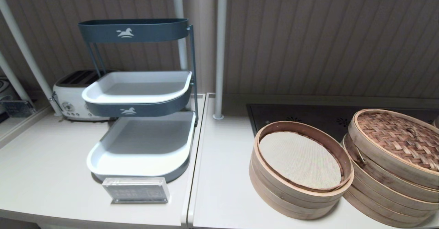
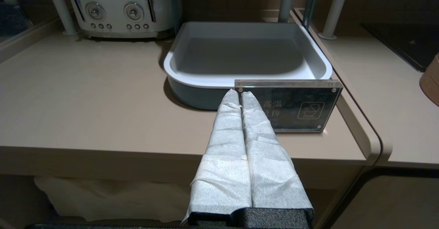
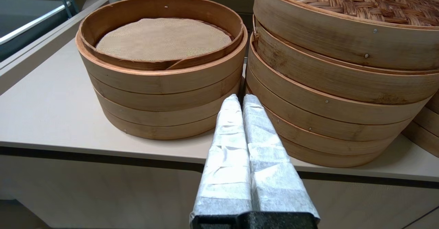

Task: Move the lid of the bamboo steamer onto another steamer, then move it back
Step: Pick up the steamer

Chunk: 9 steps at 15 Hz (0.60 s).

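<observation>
Hanging off the counter's front edge, both grippers are seen with fingers pressed together: left gripper before a Chinese-lettered acrylic sign, right gripper before the open mesh-lined steamer. Bamboo steamer lid is seated on another steamer at the right edge. Horse-logo tray rack, toaster behind.

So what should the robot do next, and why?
Probably lift the right gripper and open it toward the bamboo steamer lid: its fingers are shut, low before the counter, and the lid sits on its stack beside the uncovered steamer.
</observation>
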Available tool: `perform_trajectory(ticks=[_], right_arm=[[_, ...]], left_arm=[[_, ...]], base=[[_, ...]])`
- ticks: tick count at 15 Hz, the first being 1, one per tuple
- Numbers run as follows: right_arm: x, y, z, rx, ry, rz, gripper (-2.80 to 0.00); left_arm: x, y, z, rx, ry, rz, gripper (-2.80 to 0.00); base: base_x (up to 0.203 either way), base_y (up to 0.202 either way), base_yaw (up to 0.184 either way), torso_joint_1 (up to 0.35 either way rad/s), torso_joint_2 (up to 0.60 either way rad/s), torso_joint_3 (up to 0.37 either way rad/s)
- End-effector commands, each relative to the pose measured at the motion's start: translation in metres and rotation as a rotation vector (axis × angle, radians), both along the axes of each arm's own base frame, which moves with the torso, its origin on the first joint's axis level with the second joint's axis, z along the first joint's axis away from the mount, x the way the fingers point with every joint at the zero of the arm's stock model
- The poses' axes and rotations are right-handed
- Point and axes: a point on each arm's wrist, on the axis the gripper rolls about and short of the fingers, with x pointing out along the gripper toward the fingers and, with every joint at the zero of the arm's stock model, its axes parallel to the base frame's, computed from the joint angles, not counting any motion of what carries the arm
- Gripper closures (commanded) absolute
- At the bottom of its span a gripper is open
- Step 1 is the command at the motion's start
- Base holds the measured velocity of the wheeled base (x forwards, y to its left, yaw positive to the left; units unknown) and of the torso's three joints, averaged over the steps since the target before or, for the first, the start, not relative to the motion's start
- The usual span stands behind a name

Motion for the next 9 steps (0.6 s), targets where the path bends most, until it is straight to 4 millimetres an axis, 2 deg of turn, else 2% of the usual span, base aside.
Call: perform_trajectory(ticks=[1, 6, 7, 9], right_arm=[[0.000, 0.000, -0.001, -0.001, 0.016, 0.004, 0.00], [-0.022, 0.001, 0.054, 0.003, 0.033, 0.045, 0.00], [-0.017, 0.001, 0.067, 0.006, 0.075, 0.046, 0.00], [0.006, 0.001, 0.104, 0.015, 0.170, 0.032, 0.00]], left_arm=[[0.002, 0.000, -0.008, 0.001, 0.025, 0.001, 0.00], [0.002, 0.000, -0.008, 0.000, 0.024, 0.001, 0.00], [0.002, 0.000, -0.008, 0.000, 0.024, -0.001, 0.00], [0.002, 0.000, -0.008, 0.001, 0.024, 0.000, 0.00]], base=[[0.000, 0.000, 0.000, 0.000, 0.00, 0.000], [0.000, 0.000, 0.000, 0.000, 0.00, 0.000], [0.000, 0.000, 0.000, 0.000, 0.00, 0.000], [0.000, 0.000, 0.000, 0.000, 0.00, 0.000]])
